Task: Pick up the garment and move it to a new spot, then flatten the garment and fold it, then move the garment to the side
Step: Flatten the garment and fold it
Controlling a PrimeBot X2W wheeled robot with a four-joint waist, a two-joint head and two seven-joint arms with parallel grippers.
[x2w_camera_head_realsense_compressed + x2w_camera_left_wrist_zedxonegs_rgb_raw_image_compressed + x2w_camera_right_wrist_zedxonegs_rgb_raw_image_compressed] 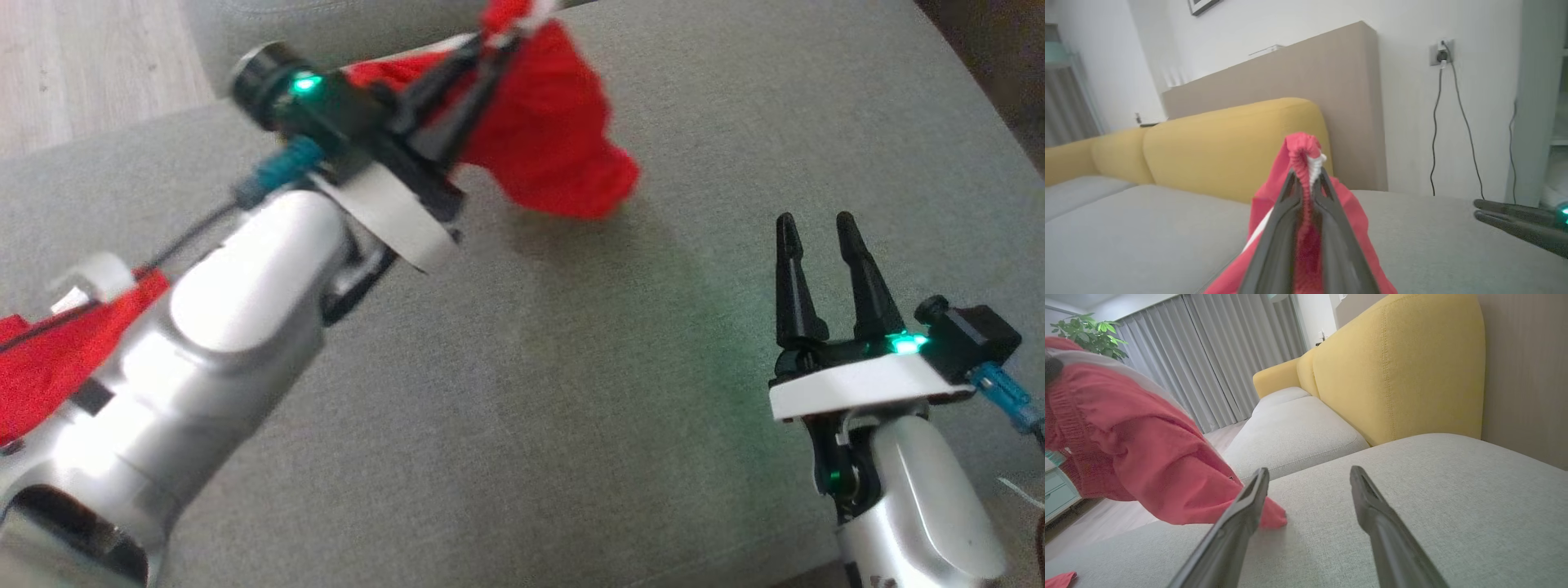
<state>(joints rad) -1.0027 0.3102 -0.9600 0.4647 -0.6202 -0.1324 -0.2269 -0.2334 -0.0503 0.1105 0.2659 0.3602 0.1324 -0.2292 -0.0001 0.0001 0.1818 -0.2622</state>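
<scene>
Spreading widest is the grey fabric sofa seat [571, 392]. Over its far part the crumpled red knit garment [547, 139] is dangling, because the left pincer [490, 45] is clamping its ribbed edge for carrying. The right pincer [812, 220] is hovering nearby, spread and empty.

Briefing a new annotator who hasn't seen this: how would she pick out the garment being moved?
Find the grey sofa seat in front of the yellow backrest. Above its far part, the left hand is shut on a bunched red garment with a white edge. Unlike the other red cloth at the near left, it is lifted.
</scene>
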